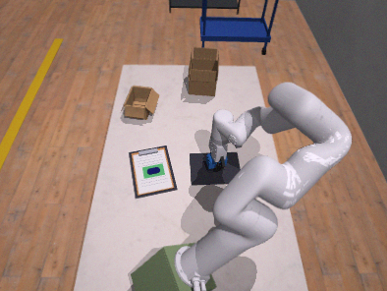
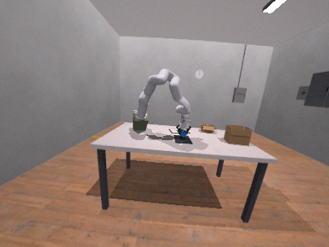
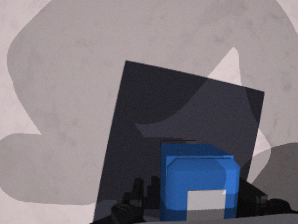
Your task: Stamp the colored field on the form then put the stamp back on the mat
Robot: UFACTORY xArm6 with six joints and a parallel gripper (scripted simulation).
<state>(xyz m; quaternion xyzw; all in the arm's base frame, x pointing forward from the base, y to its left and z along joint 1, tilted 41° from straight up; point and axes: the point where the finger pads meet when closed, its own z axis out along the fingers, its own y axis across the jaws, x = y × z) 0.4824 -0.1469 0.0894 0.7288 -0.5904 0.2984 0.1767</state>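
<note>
Spanning most of the white counter (image 1: 108, 236), the arm (image 1: 275, 187) bends over from its green base (image 1: 152, 272) so that the wrist points straight down at the dark mat (image 1: 198, 178), which puts the fingers (image 1: 215, 164) directly above the spot where the stamp belongs. Left of the mat, apart from it, the clipboard form (image 1: 152, 171) lies flat with a dark mark inside its green field (image 1: 152, 171), so I judge the pressing done. Standing upright on the mat, the blue stamp (image 3: 197, 181) sits between fingers spread wide and gripping nothing, consistent with its release.
</note>
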